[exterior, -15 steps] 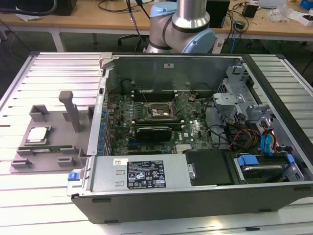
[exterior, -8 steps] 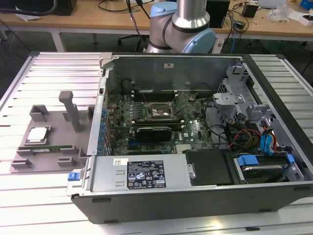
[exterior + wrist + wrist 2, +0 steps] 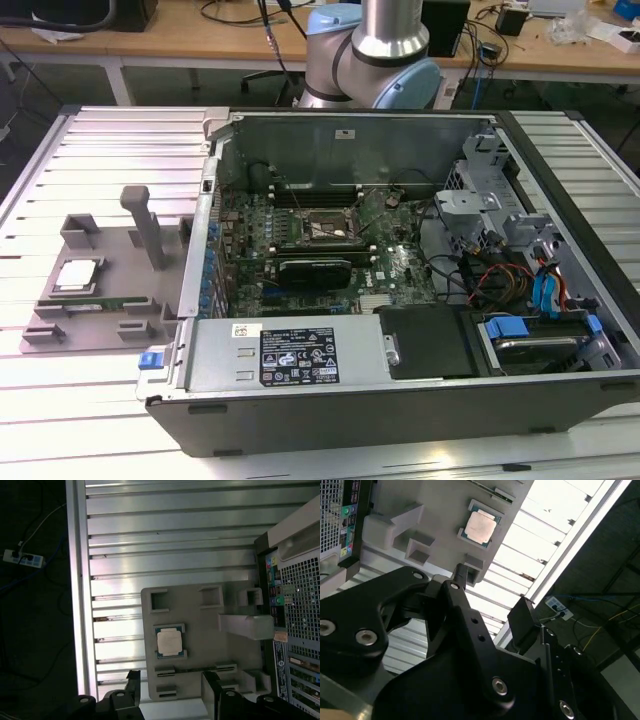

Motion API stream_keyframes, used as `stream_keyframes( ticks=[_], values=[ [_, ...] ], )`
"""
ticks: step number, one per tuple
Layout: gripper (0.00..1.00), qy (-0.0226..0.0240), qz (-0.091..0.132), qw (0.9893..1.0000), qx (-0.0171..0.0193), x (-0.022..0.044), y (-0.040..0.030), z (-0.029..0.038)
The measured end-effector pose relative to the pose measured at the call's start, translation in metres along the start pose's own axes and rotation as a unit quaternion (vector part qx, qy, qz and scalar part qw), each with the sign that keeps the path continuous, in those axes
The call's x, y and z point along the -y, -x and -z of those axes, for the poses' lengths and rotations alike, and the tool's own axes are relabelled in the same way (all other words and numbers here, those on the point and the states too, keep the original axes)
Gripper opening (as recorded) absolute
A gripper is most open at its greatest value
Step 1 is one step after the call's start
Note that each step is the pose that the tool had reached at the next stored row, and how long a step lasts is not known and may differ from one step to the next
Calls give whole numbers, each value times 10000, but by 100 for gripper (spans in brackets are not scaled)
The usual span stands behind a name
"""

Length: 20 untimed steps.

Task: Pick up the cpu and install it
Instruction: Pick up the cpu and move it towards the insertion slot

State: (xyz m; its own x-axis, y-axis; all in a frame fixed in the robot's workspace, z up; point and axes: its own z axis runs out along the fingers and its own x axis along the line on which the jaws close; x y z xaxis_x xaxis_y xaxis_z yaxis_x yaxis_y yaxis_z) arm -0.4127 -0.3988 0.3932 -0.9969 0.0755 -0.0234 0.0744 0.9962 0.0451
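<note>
Cpu (image 3: 78, 274): flat, silvery top up, seated in a shallow nest of the grey holder; also in both wrist views (image 3: 480, 528) (image 3: 169, 642). Nothing touches it.
Grey holder (image 3: 125, 255): a moulded plate with several pockets and one upright post, lying on the slatted table (image 3: 100, 130) just beside the computer case, on the exterior view's left.
My claw (image 3: 171, 680): released, its two black fingers spread with nothing between them. It hangs above the holder, clear of it, and the cpu lies beyond the fingertips (image 3: 461, 574), not between them.
Socket (image 3: 322, 228): black square frame on the board inside the open computer case (image 3: 350, 140), well apart from the cpu. I cannot tell whether its latch is up.
Step in hand: as I judge it, the approach to the pick. Nothing is lifted and nothing is installed.
What the pick calls for: in my judgement, the fingers squared over the chip, a straight descent, and a light hold on two opposite thin edges, clear of the nest's corner lips.
</note>
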Motion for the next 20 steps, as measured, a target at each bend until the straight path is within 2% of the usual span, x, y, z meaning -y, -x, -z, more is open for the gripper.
stream_keyframes(
  ticks=[1,2,3,4,5,8,16,20],
  values=[
    [60,-12,0,10000,1,-1,-1,0],
    [60,-65,0,10000,4,-1,-2,0],
    [60,-168,5,9999,11,0,1,0],
    [60,-243,16,9997,14,-1,4,0],
    [60,-295,40,9996,11,-2,16,-1],
    [60,-299,79,9995,6,-7,46,-3],
    [60,-300,81,9995,6,-7,47,-4],
    [60,-300,81,9995,6,-5,46,-29]
  ],
)
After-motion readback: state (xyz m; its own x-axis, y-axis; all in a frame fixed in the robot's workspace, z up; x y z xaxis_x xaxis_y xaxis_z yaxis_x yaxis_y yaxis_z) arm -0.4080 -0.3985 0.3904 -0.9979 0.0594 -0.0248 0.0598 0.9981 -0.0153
